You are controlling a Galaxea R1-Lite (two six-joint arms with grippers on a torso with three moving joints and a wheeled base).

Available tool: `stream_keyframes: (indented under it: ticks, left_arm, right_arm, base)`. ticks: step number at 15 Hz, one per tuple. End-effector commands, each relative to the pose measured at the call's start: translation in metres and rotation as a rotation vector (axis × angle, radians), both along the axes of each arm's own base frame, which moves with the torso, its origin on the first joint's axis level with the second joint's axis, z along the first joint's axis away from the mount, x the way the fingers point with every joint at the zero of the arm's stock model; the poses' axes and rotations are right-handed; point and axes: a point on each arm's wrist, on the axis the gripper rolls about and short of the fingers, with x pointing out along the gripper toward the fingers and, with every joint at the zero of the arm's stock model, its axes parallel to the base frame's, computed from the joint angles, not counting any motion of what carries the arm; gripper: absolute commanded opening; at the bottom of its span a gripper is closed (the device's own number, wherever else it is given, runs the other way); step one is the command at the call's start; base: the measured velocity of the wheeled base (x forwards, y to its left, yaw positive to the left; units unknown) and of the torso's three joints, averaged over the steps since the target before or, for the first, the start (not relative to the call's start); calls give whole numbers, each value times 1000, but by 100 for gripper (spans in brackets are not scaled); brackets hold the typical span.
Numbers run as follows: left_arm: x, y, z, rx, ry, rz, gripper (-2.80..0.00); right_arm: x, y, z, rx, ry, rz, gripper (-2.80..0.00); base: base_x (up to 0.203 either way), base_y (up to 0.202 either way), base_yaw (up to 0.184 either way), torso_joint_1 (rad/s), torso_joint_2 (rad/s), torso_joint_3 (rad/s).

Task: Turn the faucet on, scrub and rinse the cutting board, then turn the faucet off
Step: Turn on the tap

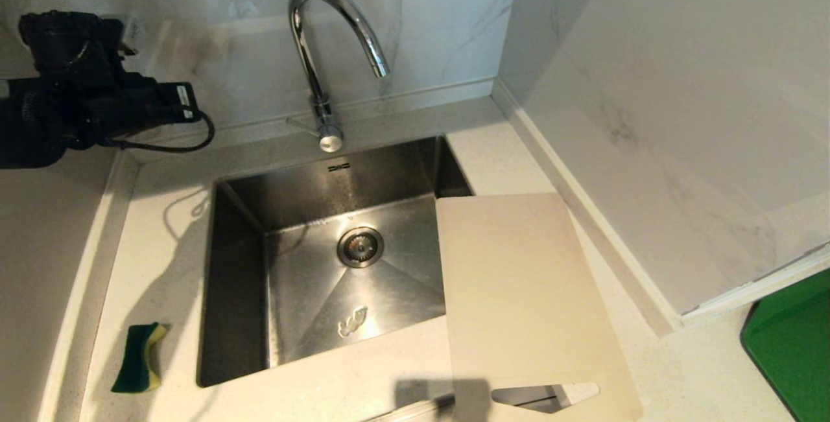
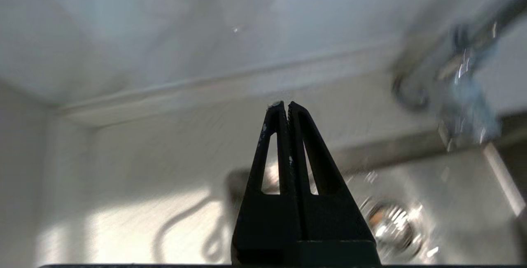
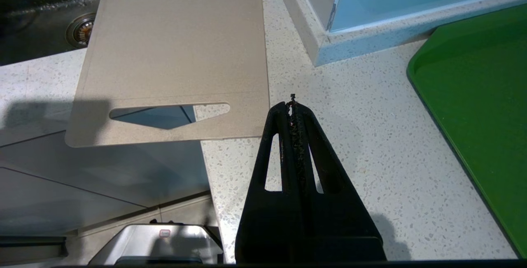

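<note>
The chrome faucet point(image 1: 318, 52) stands behind the sink, its thin lever point(image 1: 301, 125) pointing left; no water shows at the spout. The pale cutting board point(image 1: 519, 292) lies flat over the sink's right edge and the counter, slot handle nearest me. My left arm point(image 1: 97, 98) hovers above the counter's back left corner, left of the faucet. In its wrist view the left gripper point(image 2: 287, 104) is shut and empty, with the blurred faucet point(image 2: 461, 78) off to one side. My right gripper point(image 3: 293, 105) is shut and empty over the counter beside the cutting board point(image 3: 177, 45).
A green and yellow sponge point(image 1: 137, 357) lies on the counter left of the steel sink point(image 1: 233, 279). A marble wall closes off the right side. A bright green tray point(image 1: 794, 344) sits at the far right, also in the right wrist view point(image 3: 481, 95).
</note>
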Motion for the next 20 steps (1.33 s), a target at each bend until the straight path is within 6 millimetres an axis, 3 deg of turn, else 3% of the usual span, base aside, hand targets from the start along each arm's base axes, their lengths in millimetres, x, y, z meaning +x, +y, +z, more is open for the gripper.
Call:
stream_keyframes:
  ticks: [1, 4, 5, 11, 14, 20]
  left_arm:
    - [33, -12, -22, -36, 42, -18, -280]
    - [34, -34, -22, -41, 40, -63, -280]
    - [34, -40, -19, -41, 29, -62, 0]
    - [28, -64, -4, -47, -23, -55, 0]
    - [26, -78, 4, -137, -56, -58, 0]
    - [18, -104, 3, -261, -16, -34, 0]
  right_arm:
    - [0, 0, 0, 0, 1, 0, -280]
    - [0, 0, 0, 0, 0, 0, -280]
    - [0, 0, 0, 0, 1, 0, -280]
    - [0, 0, 0, 0, 1, 0, -280]
    - [0, 0, 0, 0, 1, 0, -280]
    - [0, 0, 0, 0, 1, 0, -280]
  base:
    - [0, 0, 0, 0, 0, 0]
    - [0, 0, 0, 0, 0, 0]
    - [0, 0, 0, 0, 0, 0]
    - [0, 0, 0, 0, 0, 0]
    - [0, 0, 0, 0, 0, 0]
    - [0, 0, 0, 0, 0, 0]
